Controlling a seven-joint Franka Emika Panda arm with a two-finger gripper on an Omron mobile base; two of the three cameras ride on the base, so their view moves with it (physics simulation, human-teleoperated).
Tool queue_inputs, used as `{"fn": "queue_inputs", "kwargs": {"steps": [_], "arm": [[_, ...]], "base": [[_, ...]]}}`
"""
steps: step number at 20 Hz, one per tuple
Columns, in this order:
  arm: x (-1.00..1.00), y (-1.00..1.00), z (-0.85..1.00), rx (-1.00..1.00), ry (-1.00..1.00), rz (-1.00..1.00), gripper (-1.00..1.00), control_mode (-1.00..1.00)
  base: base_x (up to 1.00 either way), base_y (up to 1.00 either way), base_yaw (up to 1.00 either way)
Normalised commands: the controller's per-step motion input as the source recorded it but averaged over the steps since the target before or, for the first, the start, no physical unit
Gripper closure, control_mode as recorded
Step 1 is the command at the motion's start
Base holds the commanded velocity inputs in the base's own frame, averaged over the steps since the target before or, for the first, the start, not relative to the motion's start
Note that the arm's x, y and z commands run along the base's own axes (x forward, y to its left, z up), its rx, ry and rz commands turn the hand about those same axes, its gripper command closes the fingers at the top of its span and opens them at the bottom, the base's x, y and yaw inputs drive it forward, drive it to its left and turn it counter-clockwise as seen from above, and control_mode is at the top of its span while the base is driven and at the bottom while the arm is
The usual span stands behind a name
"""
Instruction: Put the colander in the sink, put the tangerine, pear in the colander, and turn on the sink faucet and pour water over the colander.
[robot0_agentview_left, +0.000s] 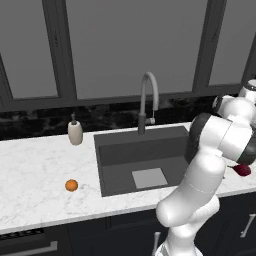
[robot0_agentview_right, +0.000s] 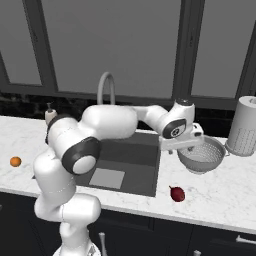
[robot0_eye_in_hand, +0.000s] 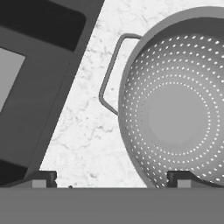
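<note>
a: claw (robot0_eye_in_hand: 111, 178)? where does it stand?

b: jaws spread wide, nothing between them. in the hand view one fingertip (robot0_eye_in_hand: 43, 179) sits over the marble by the sink's edge, the other over the colander (robot0_eye_in_hand: 175, 109) bowl, so the near rim of the colander lies between them. in the right base view the hand hangs just over the colander's left rim.

a: colander position?

b: upright on the surface (robot0_agentview_right: 225, 185), right of the sink (robot0_agentview_right: 135, 150), not in it. one wire side handle points toward the sink (seen clearly from the hand camera). bowl is empty.

a: fruits?

b: pear (robot0_agentview_right: 177, 194), dark red, lies on the surface in front of the colander, near the sink's right front corner, apart from both. tangerine (robot0_agentview_left: 71, 185) sits on the surface left of the sink, well apart from the pear and the colander.

a: sink faucet?

b: sink faucet (robot0_agentview_left: 148, 102) stands behind the sink, spout arched over the basin. basin holds nothing; pale square patch in its floor.

a: anything else nearby?

b: beige soap dispenser (robot0_agentview_left: 75, 131) behind the sink's left corner. a tall pale perforated canister (robot0_agentview_right: 245, 126) just right of the colander.
</note>
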Motion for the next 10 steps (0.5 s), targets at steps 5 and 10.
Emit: {"fn": "queue_inputs", "kwargs": {"steps": [5,10], "arm": [[0.27,-0.22,-0.19,0.0,0.0,0.08,-1.0,-1.0],[0.24,-0.07,-0.16,0.0,0.0,0.08,-1.0,-1.0]], "base": [[0.0,0.0,0.0],[0.0,0.0,0.0]]}}
